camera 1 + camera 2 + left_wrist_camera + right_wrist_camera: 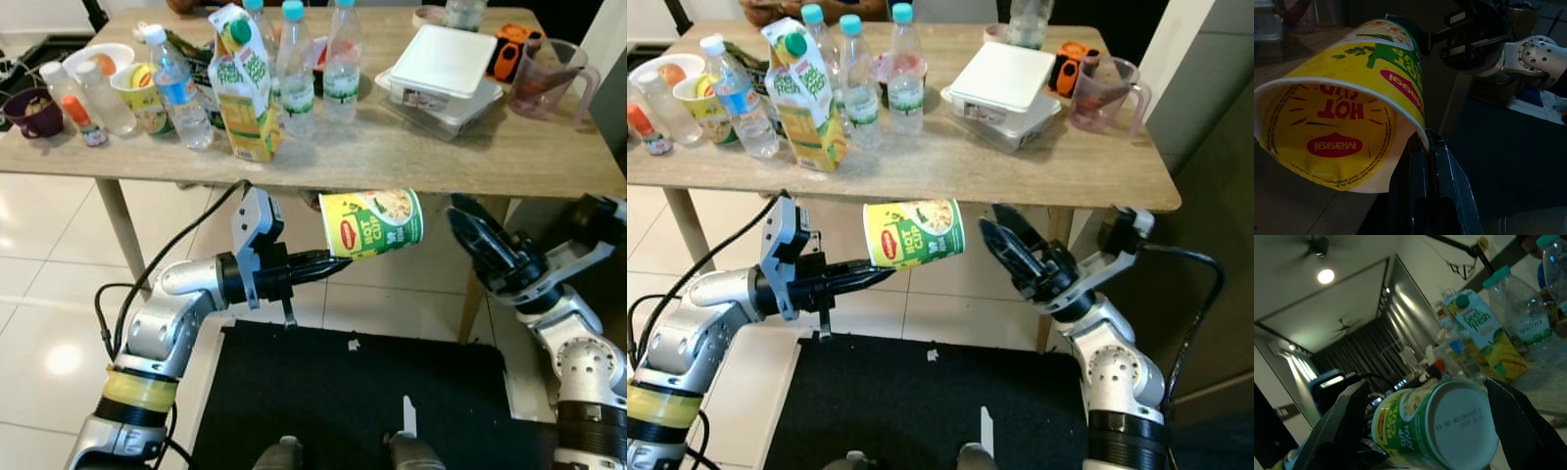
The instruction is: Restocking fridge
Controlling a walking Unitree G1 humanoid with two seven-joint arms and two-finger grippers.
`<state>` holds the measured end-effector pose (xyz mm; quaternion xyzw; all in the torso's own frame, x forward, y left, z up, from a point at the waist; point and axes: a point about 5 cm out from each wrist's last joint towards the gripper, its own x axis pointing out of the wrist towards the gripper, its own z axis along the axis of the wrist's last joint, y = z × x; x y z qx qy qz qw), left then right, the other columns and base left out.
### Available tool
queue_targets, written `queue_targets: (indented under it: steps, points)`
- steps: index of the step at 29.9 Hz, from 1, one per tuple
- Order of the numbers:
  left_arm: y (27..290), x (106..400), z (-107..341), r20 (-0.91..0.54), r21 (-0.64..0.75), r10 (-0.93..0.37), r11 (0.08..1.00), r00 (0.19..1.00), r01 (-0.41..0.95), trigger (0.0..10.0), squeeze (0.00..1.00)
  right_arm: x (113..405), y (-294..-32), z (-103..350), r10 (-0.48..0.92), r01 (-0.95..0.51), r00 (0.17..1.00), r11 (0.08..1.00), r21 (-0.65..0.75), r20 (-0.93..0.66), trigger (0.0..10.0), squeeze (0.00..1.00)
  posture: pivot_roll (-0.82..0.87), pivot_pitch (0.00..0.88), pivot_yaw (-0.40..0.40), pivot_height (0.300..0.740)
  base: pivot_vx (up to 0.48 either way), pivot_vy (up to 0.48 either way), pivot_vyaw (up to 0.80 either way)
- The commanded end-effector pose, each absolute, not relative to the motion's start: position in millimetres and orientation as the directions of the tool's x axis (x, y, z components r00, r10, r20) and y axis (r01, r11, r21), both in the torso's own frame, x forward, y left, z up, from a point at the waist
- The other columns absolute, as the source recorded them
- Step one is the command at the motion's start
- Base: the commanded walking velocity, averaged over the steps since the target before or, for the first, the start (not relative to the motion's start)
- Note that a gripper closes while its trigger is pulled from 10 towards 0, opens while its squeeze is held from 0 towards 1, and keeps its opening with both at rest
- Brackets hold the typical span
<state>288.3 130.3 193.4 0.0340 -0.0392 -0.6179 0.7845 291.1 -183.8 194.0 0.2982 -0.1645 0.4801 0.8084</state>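
The robot stands at the near edge of a wooden table, on a black mat laid over pale floor tiles.

At the table's far left sit a dark bowl, a small bottle with an orange cap and a clear jar, with a white bowl behind them. Next comes a second noodle cup, standing upright, then a water bottle with a blue label. A yellow and green juice carton stands close to the front edge. Behind and beside it are three water bottles with teal caps. Further right lies a stack of white lidded containers, then an orange and black item I cannot make out, and at the far right a pinkish measuring jug.

Below the table edge, the left gripper reaches out to the right from its silver arm. Its black fingers are pressed together on the rim of the noodle cup, which it holds in the air on its side, just under the front edge of the table. The lid end faces the left gripper and the white base points to the right.

The right gripper hangs just to the right of the cup's base, pointing toward it. Its fingers are spread wide, one on each side of the base, and neither touches the cup.
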Motion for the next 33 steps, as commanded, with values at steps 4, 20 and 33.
queue_targets:
  steps: [4,20,33]
  points:
    - [128.1,283.5,190.7,0.008,0.087,-0.978,0.207,0.207,0.974,0.0,0.00,287.6,-173.9,204.6,0.726,-0.891,0.454,0.373,0.259,0.517,10.0,0.00,-0.07,0.180,0.021,0.740,0.000,0.000,0.00]
    - [127.5,284.0,195.4,0.025,0.094,-0.977,0.211,0.210,0.973,0.0,0.00,287.9,-167.0,176.6,0.789,-0.853,0.516,0.442,0.277,0.333,10.0,0.00,-0.07,0.180,0.021,0.740,0.000,0.000,0.00]
    - [123.2,283.2,196.7,0.019,0.112,-0.980,0.199,0.198,0.974,10.0,0.00,285.3,-165.3,181.1,0.792,-0.868,0.493,0.419,0.267,0.361,10.0,0.00,-0.07,0.178,0.021,0.740,0.000,0.000,0.00]
